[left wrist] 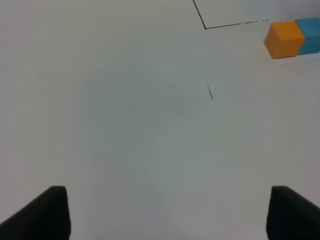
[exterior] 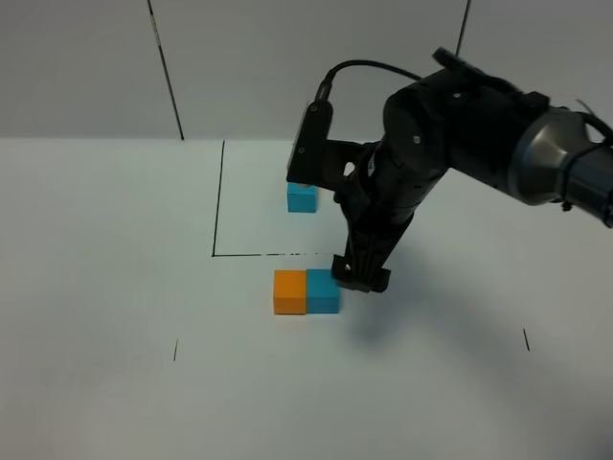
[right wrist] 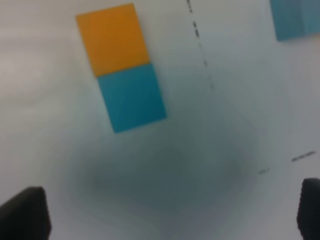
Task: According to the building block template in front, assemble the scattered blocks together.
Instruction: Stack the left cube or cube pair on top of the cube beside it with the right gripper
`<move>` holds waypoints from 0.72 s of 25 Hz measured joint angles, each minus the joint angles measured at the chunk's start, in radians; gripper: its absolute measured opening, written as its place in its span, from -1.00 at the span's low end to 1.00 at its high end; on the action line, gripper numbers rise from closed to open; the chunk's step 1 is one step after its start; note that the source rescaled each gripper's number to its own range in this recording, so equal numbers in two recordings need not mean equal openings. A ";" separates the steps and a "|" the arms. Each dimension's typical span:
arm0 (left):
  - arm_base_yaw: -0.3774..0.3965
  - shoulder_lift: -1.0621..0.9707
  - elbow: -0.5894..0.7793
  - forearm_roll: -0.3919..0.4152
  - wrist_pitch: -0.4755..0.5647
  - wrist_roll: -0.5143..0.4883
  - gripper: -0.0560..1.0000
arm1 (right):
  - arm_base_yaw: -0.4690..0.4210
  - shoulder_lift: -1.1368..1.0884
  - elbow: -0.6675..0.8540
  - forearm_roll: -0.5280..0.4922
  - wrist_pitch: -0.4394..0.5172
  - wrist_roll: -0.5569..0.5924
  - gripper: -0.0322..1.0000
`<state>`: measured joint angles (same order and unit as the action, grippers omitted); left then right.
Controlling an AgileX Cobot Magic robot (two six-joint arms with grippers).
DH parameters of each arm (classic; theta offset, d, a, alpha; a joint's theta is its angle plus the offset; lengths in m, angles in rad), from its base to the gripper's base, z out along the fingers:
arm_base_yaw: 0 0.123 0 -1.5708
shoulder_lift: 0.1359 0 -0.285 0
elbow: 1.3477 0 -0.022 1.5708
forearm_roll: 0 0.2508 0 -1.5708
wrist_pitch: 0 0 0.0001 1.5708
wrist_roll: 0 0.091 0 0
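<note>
The white table [exterior: 115, 287] fills every view, and the black right arm [exterior: 460, 134] reaches across it from the right side toward the middle. A black outline [exterior: 218, 201] is drawn on the far part of the surface, and inside it sits the template blue block [exterior: 302, 198], partly hidden behind the arm's wrist camera. Just in front of that outline lie the scattered pieces: an orange block [exterior: 289, 291] and a blue block [exterior: 323, 292], pressed side by side with faces touching. The right gripper [exterior: 361, 278] points down just beside the blue block's right edge; its wrist view shows the fingertips [right wrist: 22, 212] spread wide with only bare table between them, the joined pair lying apart from both tips. The left gripper [left wrist: 165, 215] is likewise spread wide and holds nothing, hanging over bare table well apart from the two joined blocks
</note>
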<state>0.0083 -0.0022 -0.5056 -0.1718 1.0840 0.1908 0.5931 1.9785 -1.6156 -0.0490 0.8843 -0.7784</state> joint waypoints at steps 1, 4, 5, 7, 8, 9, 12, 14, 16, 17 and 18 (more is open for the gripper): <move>0.000 0.000 0.000 0.000 0.000 0.000 0.39 | 0.006 0.018 -0.009 0.009 0.000 -0.003 1.00; 0.000 0.000 0.000 0.000 0.000 0.000 0.39 | 0.026 0.065 -0.035 0.024 0.000 -0.019 1.00; 0.000 0.000 0.000 0.000 0.000 0.000 0.39 | 0.029 0.079 -0.043 0.029 0.000 -0.023 1.00; 0.000 0.000 0.000 0.000 0.000 0.000 0.39 | 0.036 0.105 -0.061 0.034 0.002 -0.026 1.00; 0.000 0.000 0.000 0.000 0.000 0.000 0.39 | 0.038 0.114 -0.069 0.033 0.002 -0.026 1.00; 0.000 0.000 0.000 0.000 0.000 0.000 0.39 | 0.039 0.127 -0.079 0.033 0.001 -0.026 1.00; 0.000 0.000 0.000 0.000 0.000 0.000 0.39 | 0.045 0.158 -0.108 0.034 0.000 -0.026 1.00; 0.000 0.000 0.000 0.000 0.000 0.000 0.39 | 0.049 0.169 -0.120 0.042 -0.013 -0.026 1.00; 0.000 0.000 0.000 0.000 0.000 0.000 0.39 | 0.050 0.172 -0.120 0.049 -0.027 -0.026 1.00; 0.000 0.000 0.000 0.000 0.000 0.000 0.39 | 0.050 0.172 -0.120 0.049 -0.029 -0.026 1.00; 0.000 0.000 0.000 0.000 0.000 0.000 0.39 | 0.050 0.172 -0.120 0.049 -0.028 -0.026 1.00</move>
<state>0.0083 -0.0022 -0.5056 -0.1718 1.0840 0.1908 0.6428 2.1506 -1.7356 0.0000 0.8562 -0.8045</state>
